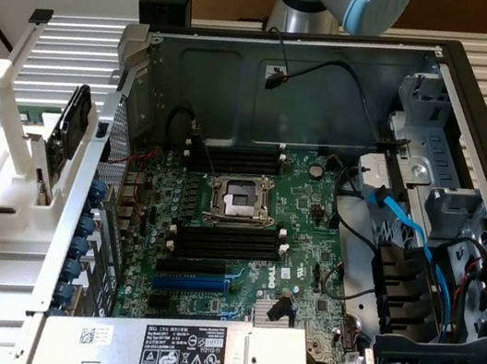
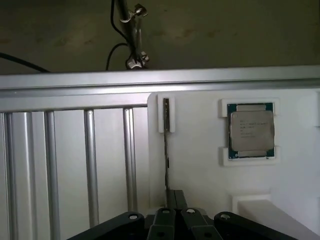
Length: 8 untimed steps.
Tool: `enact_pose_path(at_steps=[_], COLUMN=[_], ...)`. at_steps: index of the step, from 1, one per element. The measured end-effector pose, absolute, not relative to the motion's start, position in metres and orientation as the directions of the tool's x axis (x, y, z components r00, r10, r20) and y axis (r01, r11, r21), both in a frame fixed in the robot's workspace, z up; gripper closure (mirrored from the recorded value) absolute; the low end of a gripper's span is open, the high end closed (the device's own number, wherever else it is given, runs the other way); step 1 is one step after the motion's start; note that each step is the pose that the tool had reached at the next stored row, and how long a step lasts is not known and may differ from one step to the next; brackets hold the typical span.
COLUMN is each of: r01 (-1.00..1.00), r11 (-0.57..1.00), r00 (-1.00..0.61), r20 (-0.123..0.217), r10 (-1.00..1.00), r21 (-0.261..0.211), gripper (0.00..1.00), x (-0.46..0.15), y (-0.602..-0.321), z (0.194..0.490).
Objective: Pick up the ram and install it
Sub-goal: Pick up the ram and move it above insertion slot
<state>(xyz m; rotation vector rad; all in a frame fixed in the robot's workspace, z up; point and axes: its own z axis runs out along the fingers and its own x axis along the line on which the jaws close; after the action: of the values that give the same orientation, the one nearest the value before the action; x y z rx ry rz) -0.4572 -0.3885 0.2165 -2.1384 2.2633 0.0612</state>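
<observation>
Edge-on ram [image 2: 166,150], seemingly just below gripper [image 2: 175,196]

The ram [image 2: 166,150], a thin stick seen edge-on, stood upright in a white holder [image 2: 200,165] at the exterior view's nine o'clock, its near end just below the gripper [image 2: 175,212].

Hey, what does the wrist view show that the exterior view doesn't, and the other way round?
Wrist view: the ram edge-on in its white holder, a silver CPU chip beside it, the gripper at the ram's near end. Exterior view: the open computer case, motherboard, black memory slots. Shared: the white holder and slatted aluminium surface.
</observation>
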Motion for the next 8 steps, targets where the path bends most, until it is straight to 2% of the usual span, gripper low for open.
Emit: enact_pose_path(at_steps=[8], r01=[-0.998], r11=[0.055], r00=[-0.055], r20=[-0.047], r10=[-0.997], r21=[0.01], gripper=[0.9], x=[-0.4572], y=[-0.3885], z=[0.2142])
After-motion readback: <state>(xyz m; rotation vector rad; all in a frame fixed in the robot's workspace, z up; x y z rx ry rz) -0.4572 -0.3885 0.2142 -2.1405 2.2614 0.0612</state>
